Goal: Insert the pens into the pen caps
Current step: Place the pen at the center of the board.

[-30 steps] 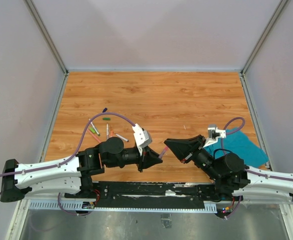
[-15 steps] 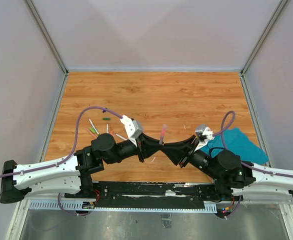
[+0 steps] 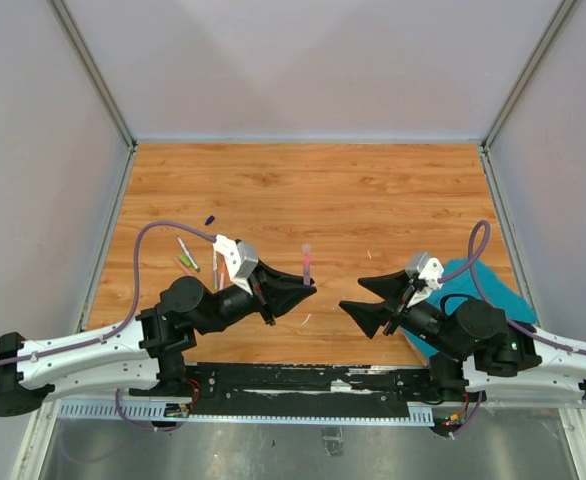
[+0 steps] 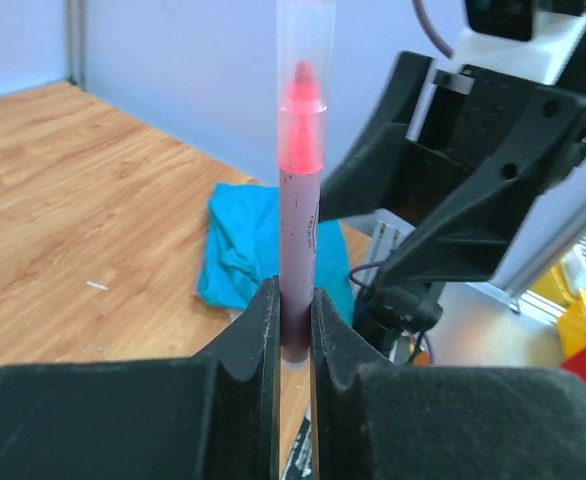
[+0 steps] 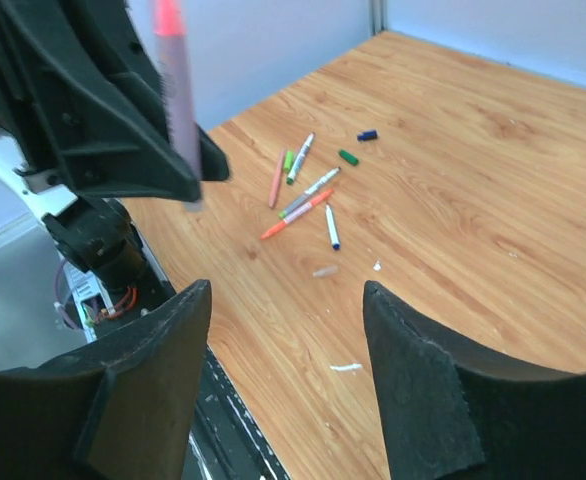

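One pink pen, print unreadable, stands clamped in left claw.

We saw a crumpled teal cloth lying at the right edge of the wooden table, a few tiny white scraps on its boards, and pale walls around it.

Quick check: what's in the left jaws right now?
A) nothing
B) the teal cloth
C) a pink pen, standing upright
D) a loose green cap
C: in the left wrist view the left gripper has its jaws closed on the barrel of the pink pen, which stands upright.
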Available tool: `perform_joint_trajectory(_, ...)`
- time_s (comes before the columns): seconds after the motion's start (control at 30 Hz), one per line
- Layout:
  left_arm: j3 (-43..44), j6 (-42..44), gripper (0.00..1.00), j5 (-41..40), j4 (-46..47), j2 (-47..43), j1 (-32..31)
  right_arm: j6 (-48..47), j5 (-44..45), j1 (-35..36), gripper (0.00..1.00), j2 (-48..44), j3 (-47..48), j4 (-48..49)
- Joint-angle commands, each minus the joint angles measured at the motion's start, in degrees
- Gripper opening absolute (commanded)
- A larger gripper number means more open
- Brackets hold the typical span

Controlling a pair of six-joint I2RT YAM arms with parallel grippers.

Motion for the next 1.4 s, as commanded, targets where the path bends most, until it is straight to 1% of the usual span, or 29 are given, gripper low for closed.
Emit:
perform_joint_trajectory(0.0,0.3,1.6,0.00,8.1,2.5,-1.7,0.1,-1.6,5.6,0.4,0.65,-1.9,-1.1,-5.2)
perform_joint_trajectory(0.17,0.4,2.5,0.00,14.4,3.2,-0.5,0.1,-3.2,9.7,0.5,0.73,-3.0,-2.3,-6.2)
perform_joint_trajectory(0.27,0.7,3.0,0.01,15.8,3.1,0.3,0.1,-6.5,11.1,0.5,0.77,-3.3,-3.5,-4.1)
perform_joint_trajectory(0.37,1.2,3.5,0.01,16.2,2.7,1.0,0.1,-8.3,13.4,0.5,0.78,-3.9,-4.5,-2.7)
perform_joint_trajectory(0.43,1.5,3.5,0.00,14.8,2.2,1.6,0.0,-8.3,15.5,0.4,0.78,-2.4,-2.6,-5.9)
perform_joint_trajectory(0.5,1.8,2.4,0.00,10.1,0.8,2.3,0.1,-7.4,17.6,-0.6,0.78,0.6,0.1,-10.2)
perform_joint_trajectory(0.53,2.2,1.8,0.01,7.4,-0.4,3.0,0.1,-6.5,18.0,-2.3,0.78,2.3,1.6,-12.9)
perform_joint_trajectory(0.57,2.9,1.4,0.01,5.1,-1.6,3.8,0.2,-4.8,16.8,-5.0,0.78,4.1,3.0,-15.4)
perform_joint_trajectory(0.6,3.7,0.5,0.01,2.1,-3.7,4.9,0.2,-3.7,11.9,-9.8,0.78,5.6,4.1,-17.2)
perform_joint_trajectory(0.63,4.9,-0.3,0.00,-0.4,-5.3,6.1,0.2,-2.7,5.7,-16.0,0.78,6.7,4.7,-18.1)
perform_joint_trajectory(0.7,7.0,-3.1,0.00,-5.7,-8.3,8.7,0.2,0.6,-10.2,-30.4,0.79,7.6,4.1,-18.0)
perform_joint_trajectory(0.77,8.6,-6.4,0.00,-11.4,-11.2,11.2,0.1,3.7,-21.9,-43.2,0.79,7.8,2.3,-16.5)
perform_joint_trajectory(0.87,11.6,-9.7,0.01,-17.7,-16.5,16.0,0.2,8.3,-33.9,-59.0,0.79,9.2,0.2,-15.3)
perform_joint_trajectory(0.93,15.6,-12.1,0.01,-21.5,-21.4,20.8,0.3,11.2,-41.0,-66.7,0.80,10.2,-1.6,-14.9)
perform_joint_trajectory(0.97,17.3,-13.2,0.01,-22.8,-23.6,22.9,0.5,12.3,-43.3,-69.4,0.81,10.3,-2.5,-14.6)
perform_joint_trajectory(1.03,19.7,-14.9,0.01,-22.8,-26.1,26.8,1.9,13.1,-45.5,-72.2,0.81,9.3,-4.9,-13.6)
perform_joint_trajectory(1.13,21.6,-17.6,0.00,-18.8,-28.8,31.8,7.1,13.9,-43.0,-72.3,0.82,6.3,-6.4,-15.0)
perform_joint_trajectory(1.23,22.7,-18.5,0.01,-14.9,-31.4,36.9,12.9,13.4,-41.3,-72.3,0.82,3.7,-6.4,-18.9)
perform_joint_trajectory(1.37,25.9,-16.2,0.01,-14.9,-36.6,44.5,18.5,13.3,-41.4,-72.3,0.82,1.2,-7.3,-22.4)
